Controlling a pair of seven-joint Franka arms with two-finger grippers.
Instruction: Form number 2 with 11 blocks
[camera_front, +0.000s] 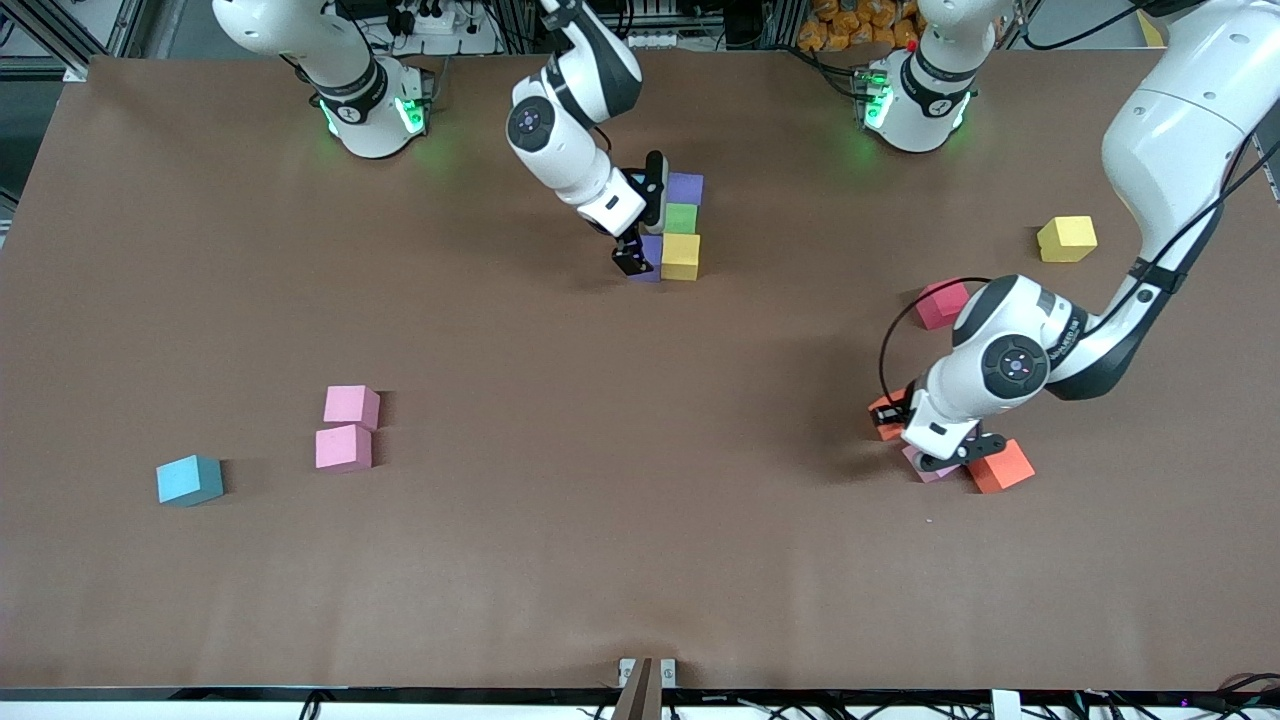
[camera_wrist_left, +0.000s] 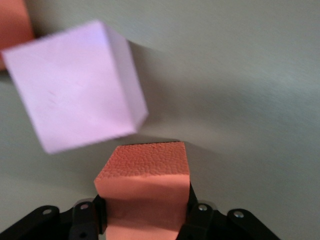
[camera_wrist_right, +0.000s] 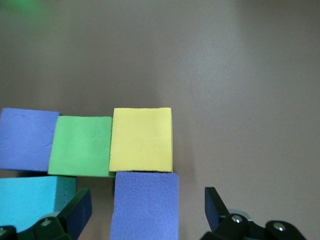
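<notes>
Showing no readable writing anywhere.

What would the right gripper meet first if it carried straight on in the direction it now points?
Most likely the purple block lying between the open fingers of the right gripper, with the tabletop under it. That block sits against the yellow block in the group being built. How far above the block the fingers stand is hard to judge.

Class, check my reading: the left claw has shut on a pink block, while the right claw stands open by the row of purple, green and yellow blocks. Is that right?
Not quite. The left claw has shut on an orange block, as the left wrist view shows; the pink block lies loose beside it. The rest holds.
</notes>
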